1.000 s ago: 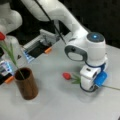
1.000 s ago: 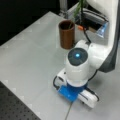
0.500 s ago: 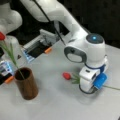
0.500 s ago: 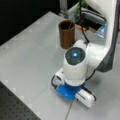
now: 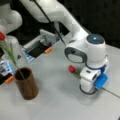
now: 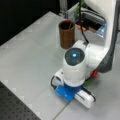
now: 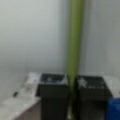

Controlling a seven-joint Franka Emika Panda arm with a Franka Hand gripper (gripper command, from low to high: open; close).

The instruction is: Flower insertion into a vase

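Between fingers (image 7: 53, 92), green stem (image 7: 74, 45), bloom hidden

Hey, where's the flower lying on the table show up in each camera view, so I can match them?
Front view: flower on the table, red bloom center-right, just left of the gripper.
Front view: the red bloom peeks out at right, behind the arm.
Wrist view: its green stem runs vertically through the center, between the fingers.
Shared landmark in both front views: the vase.
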